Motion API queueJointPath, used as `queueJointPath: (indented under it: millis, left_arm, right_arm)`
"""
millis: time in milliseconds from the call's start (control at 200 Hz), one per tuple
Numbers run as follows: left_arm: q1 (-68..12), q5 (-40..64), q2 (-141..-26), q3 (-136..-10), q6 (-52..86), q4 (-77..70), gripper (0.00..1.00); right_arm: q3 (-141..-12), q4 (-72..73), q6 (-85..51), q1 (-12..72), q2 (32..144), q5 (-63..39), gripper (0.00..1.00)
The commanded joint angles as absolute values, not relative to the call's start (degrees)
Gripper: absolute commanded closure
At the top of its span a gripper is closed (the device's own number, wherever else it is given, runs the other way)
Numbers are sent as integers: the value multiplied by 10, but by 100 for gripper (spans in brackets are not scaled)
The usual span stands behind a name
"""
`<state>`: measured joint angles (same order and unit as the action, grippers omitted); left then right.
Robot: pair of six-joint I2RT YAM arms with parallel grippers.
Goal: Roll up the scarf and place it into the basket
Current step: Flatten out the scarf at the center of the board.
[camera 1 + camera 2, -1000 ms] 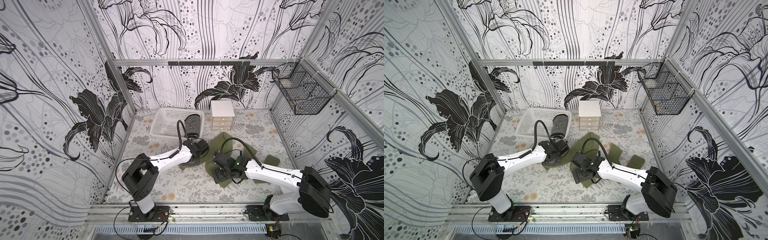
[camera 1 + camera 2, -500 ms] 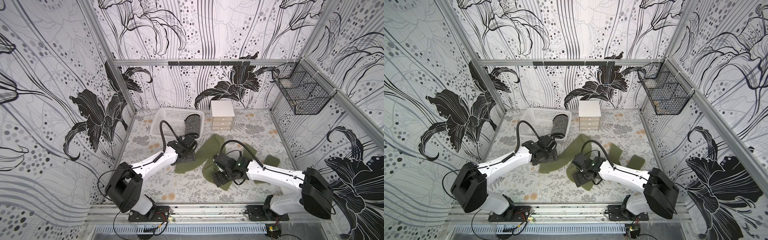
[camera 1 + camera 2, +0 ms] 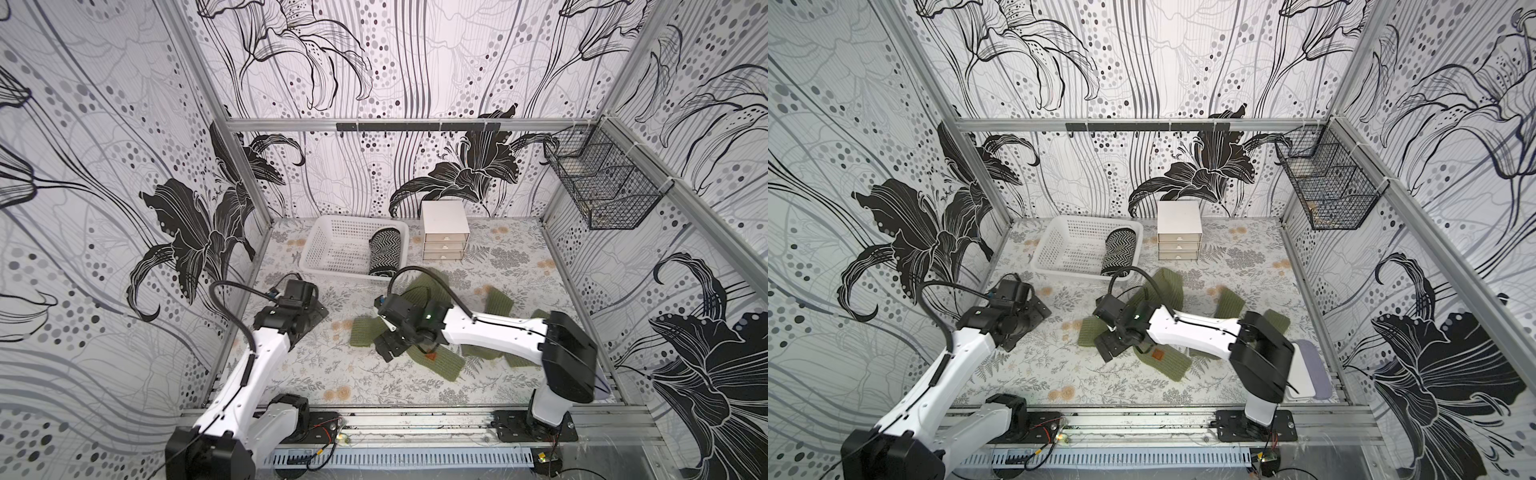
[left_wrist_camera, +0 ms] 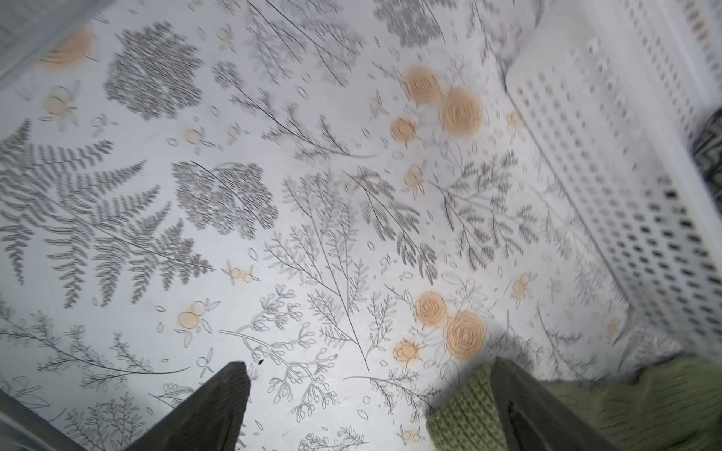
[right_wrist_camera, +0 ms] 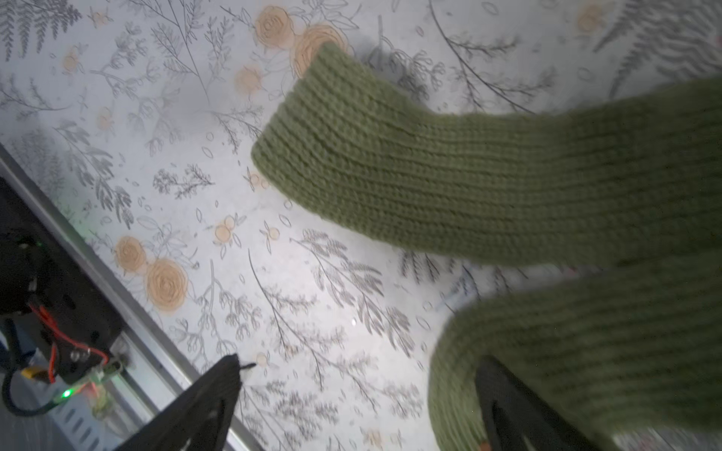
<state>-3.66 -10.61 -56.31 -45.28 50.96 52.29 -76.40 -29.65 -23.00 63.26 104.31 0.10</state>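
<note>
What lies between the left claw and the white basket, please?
Only bare flowered table: the left wrist view shows it stretching from the open left claw to the basket, with the green scarf by one finger.

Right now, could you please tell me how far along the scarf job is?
Done: one rolled zigzag scarf lies in the white basket. In hand: nothing is gripped; the green scarf sprawls unrolled on the table, the right gripper open over it, the left gripper open beside its end. Left: roll the green scarf and set it in the basket.
</note>
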Motion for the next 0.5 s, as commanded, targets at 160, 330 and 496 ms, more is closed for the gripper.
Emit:
queueJointPath:
  millis: [160, 330, 496]
  left_arm:
    - [37, -73, -548, -476, 437, 534, 1]
    - [46, -62, -558, -468, 432, 519, 1]
    - [76, -65, -545, -473, 429, 514, 1]
  right_arm:
    - [-944, -339, -268, 653, 1230, 47, 13]
    - [-972, -361, -277, 655, 1258, 78, 75]
    - [-948, -317, -241, 667, 1222, 65, 100]
